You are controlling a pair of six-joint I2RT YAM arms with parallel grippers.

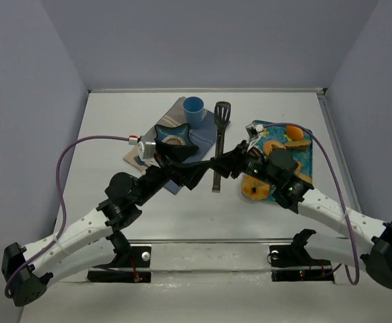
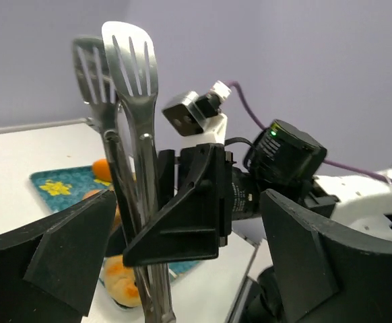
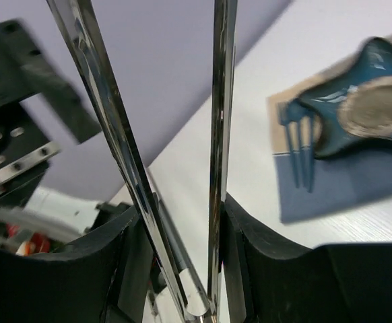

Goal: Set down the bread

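The bread (image 1: 174, 140) lies on the teal tray; the blue star-shaped dish (image 1: 161, 131) is empty and shows blurred in the right wrist view (image 3: 378, 108). My right gripper (image 1: 224, 163) is shut on the metal tongs (image 1: 218, 145) at their handle end, one finger on each arm (image 3: 182, 208). The tongs stand upright in the left wrist view (image 2: 132, 81). My left gripper (image 1: 199, 173) is open, its fingers wide apart on either side of the tongs and of the right gripper's finger (image 2: 189, 202), touching neither.
A teal tray (image 1: 307, 158) at the right holds an orange bun (image 1: 294, 132), a ring donut (image 1: 273, 147) and a yellow-orange bun (image 1: 253, 190) at its near end. A blue cup (image 1: 194, 108) and a blue fork (image 3: 300, 134) sit on the napkin by the dish.
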